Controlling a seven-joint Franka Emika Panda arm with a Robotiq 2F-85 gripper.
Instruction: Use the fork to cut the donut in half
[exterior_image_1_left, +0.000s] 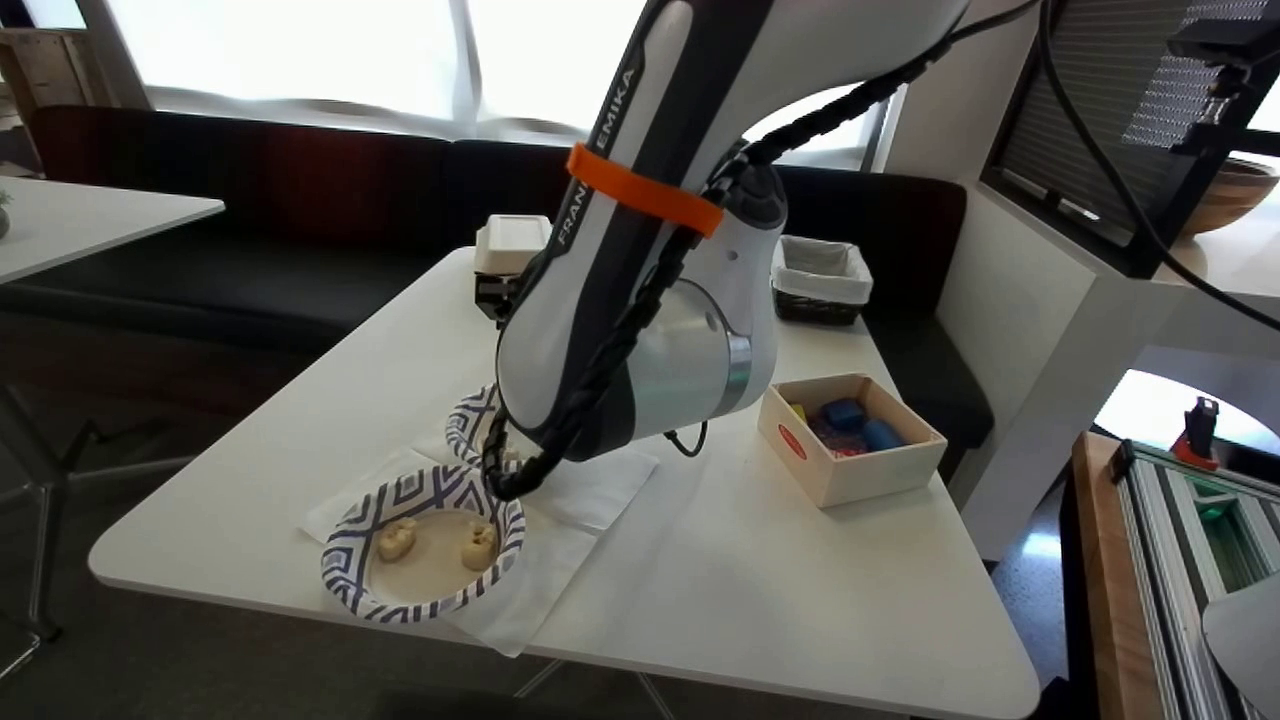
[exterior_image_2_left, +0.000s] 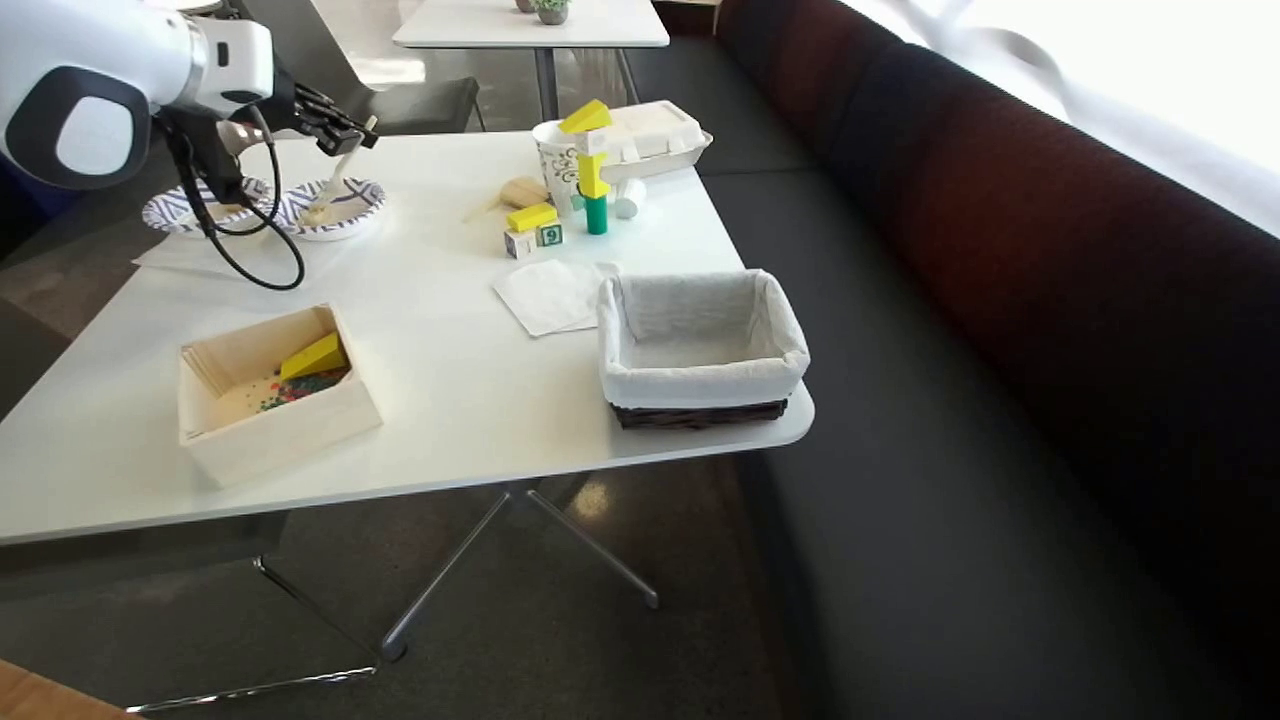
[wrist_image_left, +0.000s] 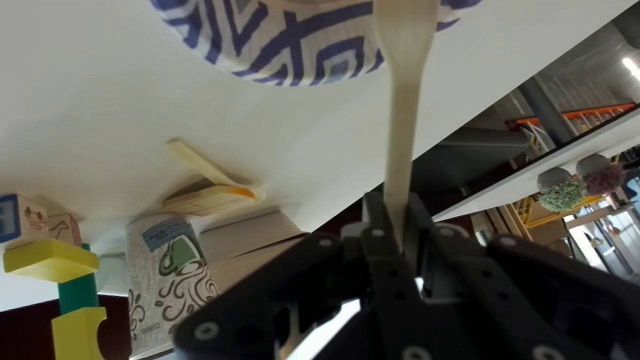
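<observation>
My gripper (exterior_image_2_left: 368, 132) is shut on the handle of a pale fork (exterior_image_2_left: 345, 167), which slants down into a blue-and-white patterned bowl (exterior_image_2_left: 345, 230). The fork's lower end meets a small pale lump (exterior_image_2_left: 318, 214), perhaps the donut; contact is too small to tell. In the wrist view the fork handle (wrist_image_left: 402, 100) stands between the fingertips (wrist_image_left: 398, 220), and its head runs out of the frame over the bowl rim (wrist_image_left: 300, 45). A second patterned bowl (exterior_image_1_left: 345, 565) holds two pale dough-like pieces (exterior_image_1_left: 396, 540). The arm hides the gripper and part of the fork's bowl (exterior_image_1_left: 468, 425) in an exterior view.
An open wooden box (exterior_image_2_left: 270, 440) with blocks stands on the table, and a white-lined basket (exterior_image_2_left: 705, 385) at a corner. Stacked blocks (exterior_image_2_left: 596, 210), a paper cup (exterior_image_2_left: 555, 165), a clamshell box (exterior_image_2_left: 650, 135) and a wooden spoon (wrist_image_left: 200, 162) stand beyond the bowls. Napkins (exterior_image_1_left: 540, 580) lie under the bowls.
</observation>
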